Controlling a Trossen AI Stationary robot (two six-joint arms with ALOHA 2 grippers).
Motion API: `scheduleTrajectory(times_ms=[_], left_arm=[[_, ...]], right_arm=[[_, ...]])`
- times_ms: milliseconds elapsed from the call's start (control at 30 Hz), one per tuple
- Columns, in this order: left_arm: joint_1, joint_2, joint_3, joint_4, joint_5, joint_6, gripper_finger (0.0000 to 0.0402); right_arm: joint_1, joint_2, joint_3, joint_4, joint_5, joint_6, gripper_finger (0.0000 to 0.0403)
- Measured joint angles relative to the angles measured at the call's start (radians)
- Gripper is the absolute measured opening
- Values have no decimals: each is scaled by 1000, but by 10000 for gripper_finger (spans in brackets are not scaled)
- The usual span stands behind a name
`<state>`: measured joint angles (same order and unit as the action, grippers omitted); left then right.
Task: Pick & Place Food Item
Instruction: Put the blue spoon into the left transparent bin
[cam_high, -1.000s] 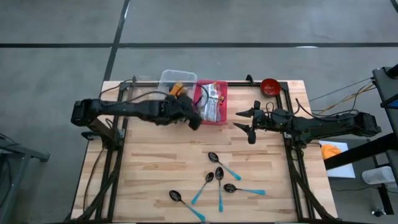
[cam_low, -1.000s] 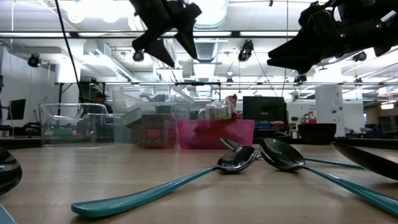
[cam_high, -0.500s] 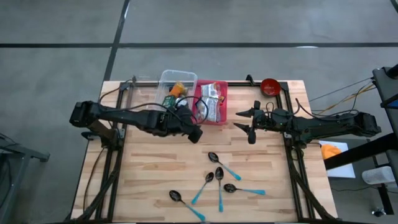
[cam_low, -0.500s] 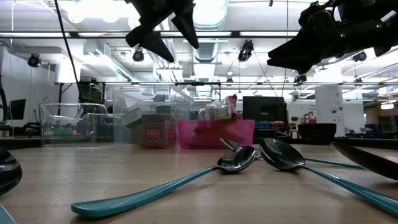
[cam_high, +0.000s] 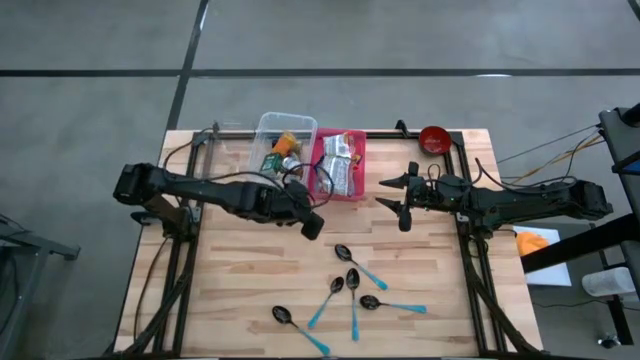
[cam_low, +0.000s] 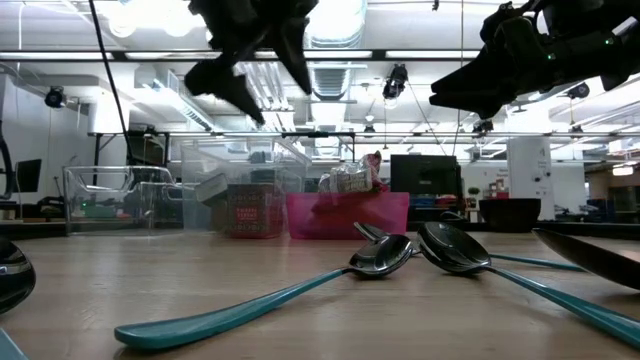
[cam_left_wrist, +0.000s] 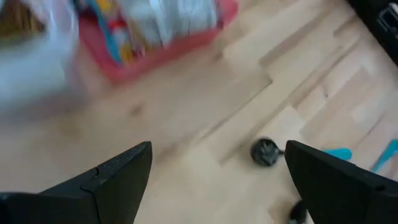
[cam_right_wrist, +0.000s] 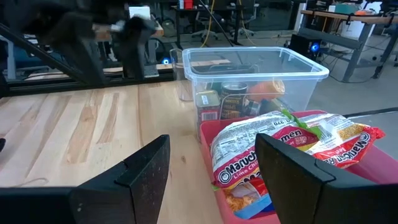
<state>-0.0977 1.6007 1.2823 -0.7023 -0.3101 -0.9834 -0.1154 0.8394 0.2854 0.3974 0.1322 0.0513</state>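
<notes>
Hanging over the bare wood of the bench, just in front of the clear tub and the pink tray, the left gripper has its jaws spread wide and holds nothing. The food sits at the back: small packs in the clear tub, noodle packets piled in the pink tray beside it. To do this step well, I think the arm should line up right over one packet, come straight down, and squeeze its middle, not a floppy corner. The right gripper waits beside the tray, jaws also apart and empty. Blue-handled spoons lie near the front, well away.
</notes>
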Motion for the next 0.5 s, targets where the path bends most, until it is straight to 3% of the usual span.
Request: scheduleTrajectory(times_ms=[167,300,400,500], left_arm=[[-28,0,-80,-17,48,-416,370],[-86,0,-158,8,170,-782,370],[-151,0,-215,115,256,-953,370],[-214,0,-252,184,263,-1100,370]], right_arm=[[0,0,0,0,0,0,235],[0,0,0,0,0,0,235],[0,0,0,0,0,-1,235],[0,0,0,0,0,-1,235]])
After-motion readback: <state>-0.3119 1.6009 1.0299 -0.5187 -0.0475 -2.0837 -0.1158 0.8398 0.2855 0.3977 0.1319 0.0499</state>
